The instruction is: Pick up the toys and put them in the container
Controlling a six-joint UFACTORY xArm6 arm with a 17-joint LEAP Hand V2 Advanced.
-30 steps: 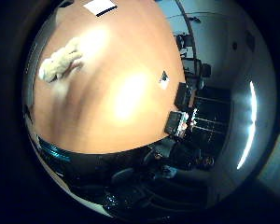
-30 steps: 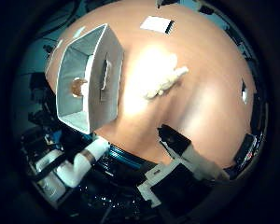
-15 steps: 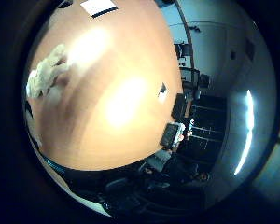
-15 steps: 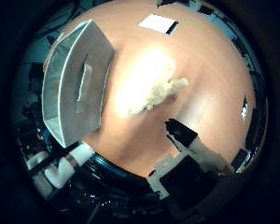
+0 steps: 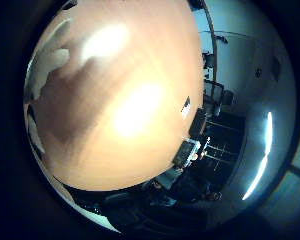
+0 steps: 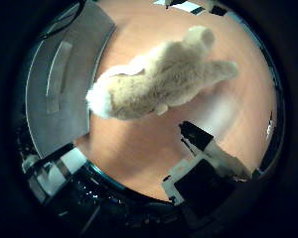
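Observation:
A cream plush toy [image 6: 164, 77] lies on the orange-brown table [image 6: 149, 149] and fills much of the right thumb side palm view, so it is close under the palm. The grey-white container [image 6: 62, 74] stands right beside it, its side wall with a handle slot towards me; its inside is hidden. One finger of my hand [image 6: 214, 161] reaches in straight, towards the toy, holding nothing. The right little finger side palm view shows mostly bare table [image 5: 130, 110], with the pale toy [image 5: 50, 62] just at the picture's edge.
A white sheet [image 6: 189, 6] lies at the table's far edge. A small white tag [image 5: 186, 103] sits by the table's edge, with dark equipment [image 5: 198, 150] beyond it.
The whole picture has shifted: the hand has come down towards the table. The plush toy now looks much larger under the palm, and the container's opening has slid out of sight.

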